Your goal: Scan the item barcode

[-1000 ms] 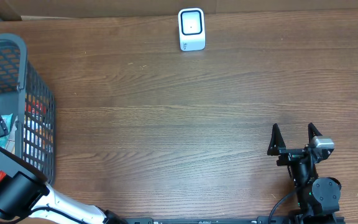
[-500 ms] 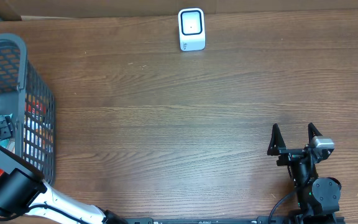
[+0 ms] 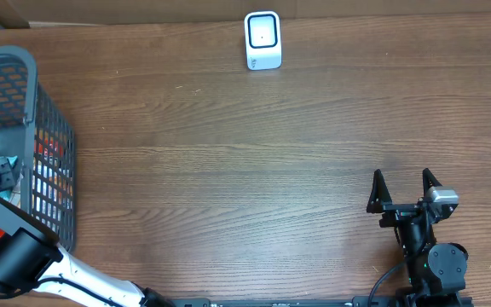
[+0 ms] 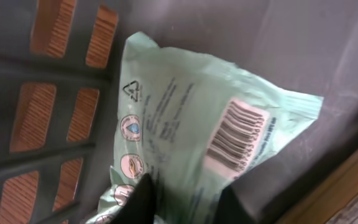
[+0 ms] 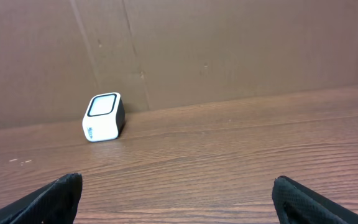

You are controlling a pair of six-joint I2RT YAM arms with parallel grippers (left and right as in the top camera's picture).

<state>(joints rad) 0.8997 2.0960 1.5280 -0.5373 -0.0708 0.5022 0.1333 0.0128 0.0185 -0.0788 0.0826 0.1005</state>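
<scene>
Left gripper [image 4: 185, 202] clenched on the near end of the green packet [image 4: 185, 112], down in the basket [image 3: 54, 145] at the left edge of the table [image 3: 228, 170]. Packet's long axis runs away from the fingers [image 4: 143, 202], barcode [image 4: 235, 134] on the far half, facing the wrist camera. Scanner [image 3: 262, 39] sits well apart at the far edge, mid-table; right gripper [image 3: 403, 189] idle, jaws wide, so I'd call it the left arm's job.

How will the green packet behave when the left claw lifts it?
Probably floppy: the green packet looks like thin, creased film, so it may droop from the left claw. Likely light, being flat. Its barcode could curl or wrinkle.
</scene>
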